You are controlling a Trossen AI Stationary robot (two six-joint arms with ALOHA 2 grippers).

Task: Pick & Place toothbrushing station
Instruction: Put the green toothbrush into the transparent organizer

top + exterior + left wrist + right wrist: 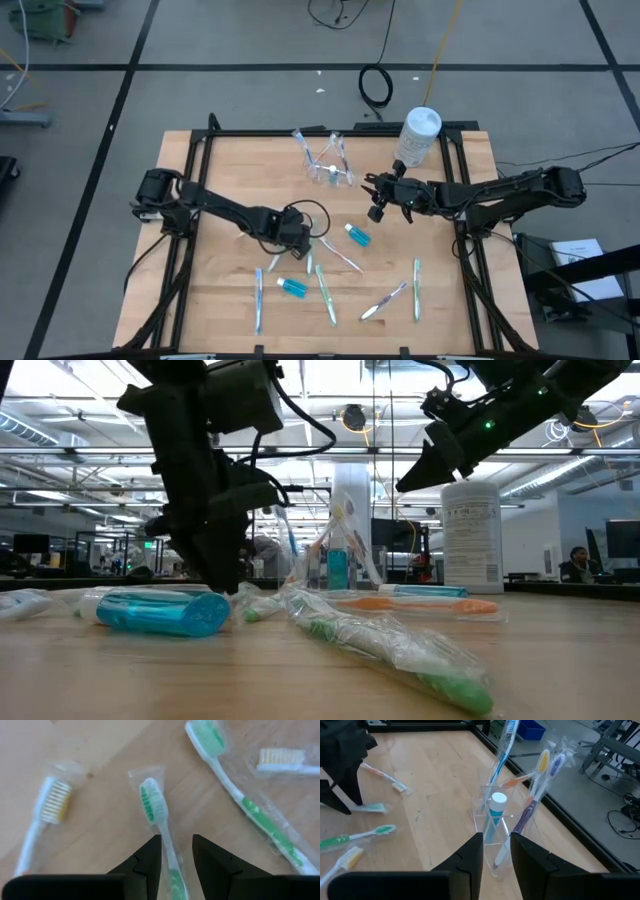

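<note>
A clear plastic cup [330, 172] stands at the table's far middle and holds several toothbrushes and a blue white-capped tube [496, 805]. More wrapped toothbrushes lie flat on the near half, among them a green one [325, 290], along with two blue tubes [358, 236] [292, 287]. My left gripper [176, 840] is low over the table and open. Its fingers stand on either side of the handle of a green-and-white wrapped toothbrush [152, 802], with bare wood showing beside the handle. My right gripper [376, 210] hangs open in the air, right of the cup and pointing toward it, holding nothing.
A tall white round-lidded canister [418, 135] stands at the far right, behind my right arm. A yellow-bristled toothbrush [52, 802] and a longer green one [250, 805] lie close on either side of my left gripper. The table has a black frame along its edges.
</note>
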